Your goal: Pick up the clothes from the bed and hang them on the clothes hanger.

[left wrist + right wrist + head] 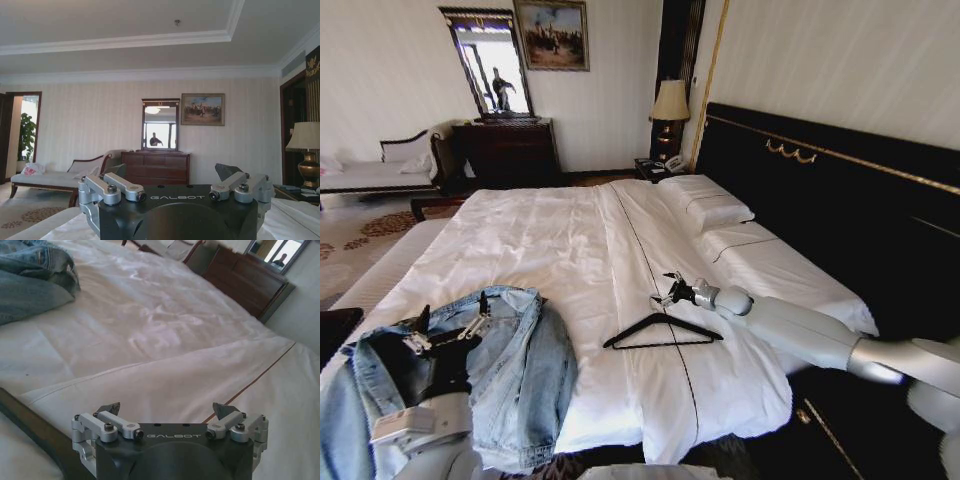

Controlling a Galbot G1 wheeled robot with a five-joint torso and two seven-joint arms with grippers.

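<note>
A: What writing can you read?
B: "GALBOT", in pale letters on both black wrist housings.

A: And the jacket [510, 370]?
B: Light blue faded denim, crumpled at the near left corner of the bed [570, 240]. The left gripper [450, 330] is above it, fingers wide, holding nothing.

A: The hanger [663, 332]?
B: Thin, black, flat on the sheet. The right gripper [670, 290] is just behind its hook, also wide and empty.
</note>
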